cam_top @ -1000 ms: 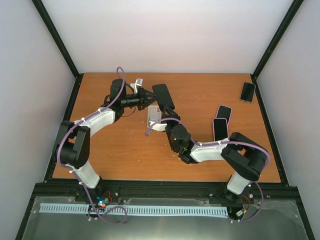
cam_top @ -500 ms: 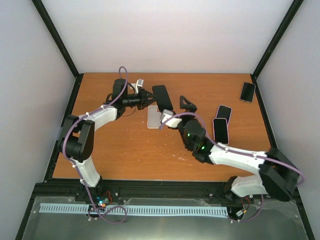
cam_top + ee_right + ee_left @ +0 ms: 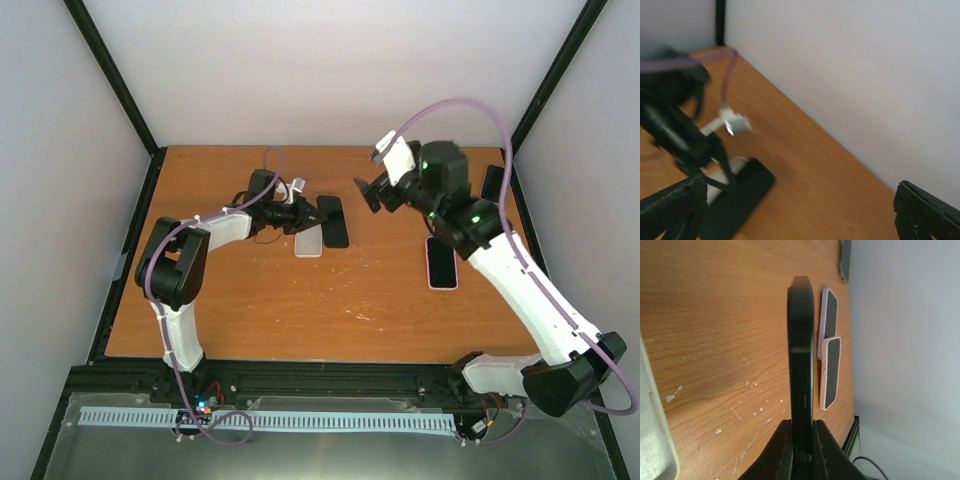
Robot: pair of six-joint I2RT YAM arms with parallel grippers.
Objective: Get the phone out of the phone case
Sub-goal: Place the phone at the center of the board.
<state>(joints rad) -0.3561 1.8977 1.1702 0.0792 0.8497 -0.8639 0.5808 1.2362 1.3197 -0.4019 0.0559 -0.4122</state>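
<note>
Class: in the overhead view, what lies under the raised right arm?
One pink-cased phone on the wooden table shows. The right arm covers a second pink-cased phone, seen only from the left wrist camera.

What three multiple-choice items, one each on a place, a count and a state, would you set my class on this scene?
1. Where is the white case?
A) flat on the table, beside the left gripper
B) leaning on the back wall
C) hanging over the near edge

2. How many pink-edged phones show in the left wrist view?
A) none
B) two
C) four

3. How is the right gripper?
A) shut on a cable
B) shut on a case
C) open and empty

Answers: 1 A, it lies by the gripper that clamps the black phone; 2 B, two lie end to end; 3 C, its fingers stand wide apart with nothing between.
</note>
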